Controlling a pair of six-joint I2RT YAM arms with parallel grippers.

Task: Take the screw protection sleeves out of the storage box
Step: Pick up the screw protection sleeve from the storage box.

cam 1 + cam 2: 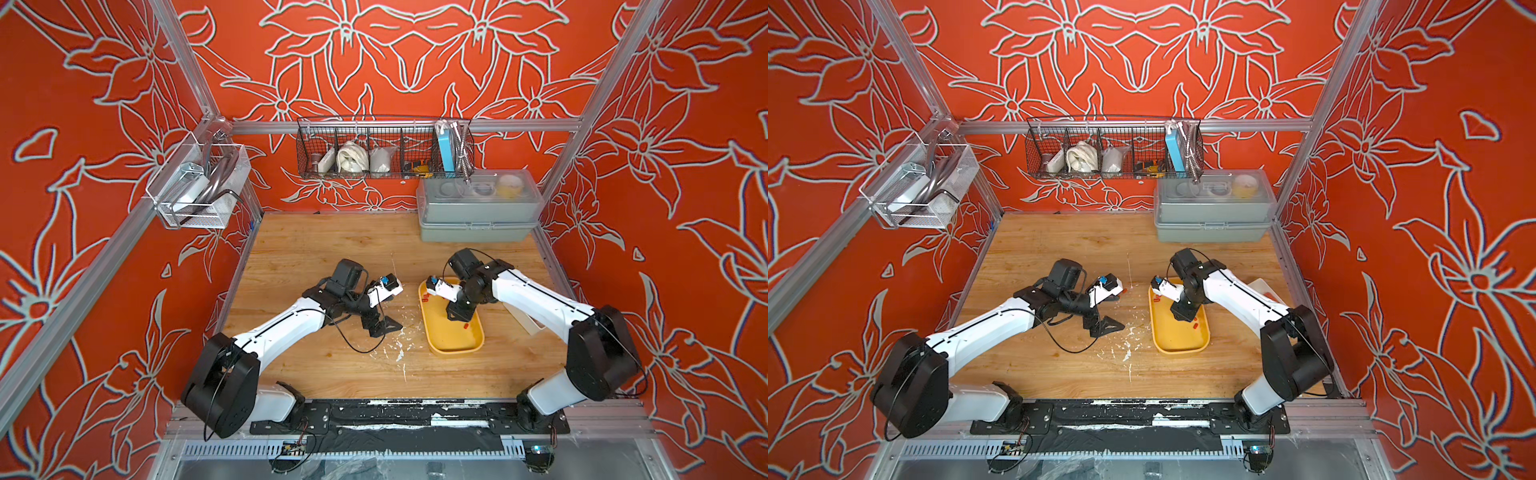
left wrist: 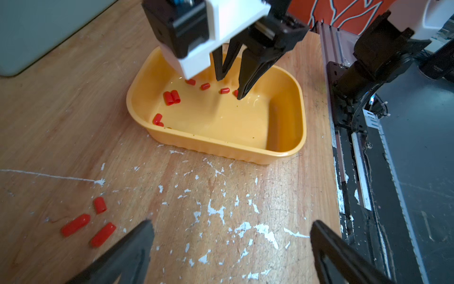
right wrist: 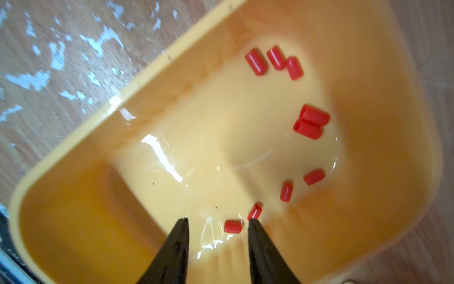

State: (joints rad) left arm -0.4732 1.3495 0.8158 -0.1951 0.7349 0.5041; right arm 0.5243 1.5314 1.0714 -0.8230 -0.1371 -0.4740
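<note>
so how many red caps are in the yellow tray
9 in the tray: three caps clustered, a pair side by side, two singles, two by the right fingers; others may be hidden.

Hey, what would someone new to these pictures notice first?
The bright orange flowered walls all around hit first. Then the yellow tray on the wooden table, with small red sleeves scattered inside and the part-open right gripper reaching in. Three more sleeves lie outside, by the left gripper.
</note>
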